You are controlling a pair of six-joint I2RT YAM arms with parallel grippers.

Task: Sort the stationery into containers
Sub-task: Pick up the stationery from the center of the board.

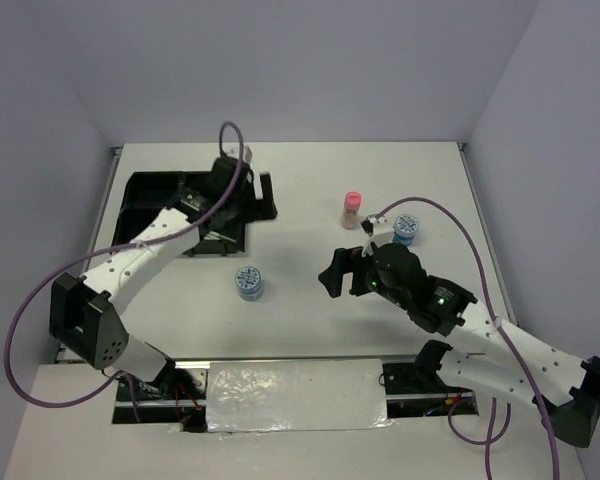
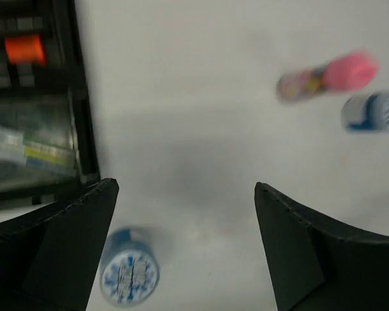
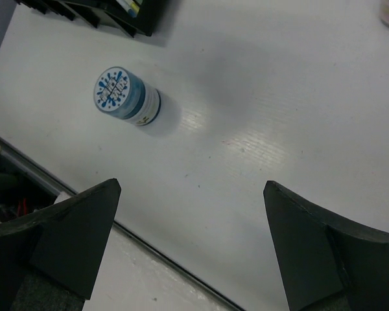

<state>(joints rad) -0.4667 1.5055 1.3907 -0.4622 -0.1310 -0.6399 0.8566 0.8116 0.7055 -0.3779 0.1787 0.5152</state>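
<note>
Currently I see one blue-white tin (image 1: 249,283) standing mid-table, just near of the black tray (image 1: 148,200) at far left. The second tin (image 1: 406,229) and the pink-capped bottle (image 1: 352,210) sit together to the right. My left gripper (image 2: 185,194) and right gripper (image 3: 191,191) both gape wide, holding nothing.

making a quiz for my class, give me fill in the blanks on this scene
The bottle has a ___ cap.
Counting the near tin and the far tin, ___ tins stand outside the black tray.
The left gripper and the right gripper are both ___.
The marker cap in the tray is ___.
Missing words: pink; two; open; orange.
</note>
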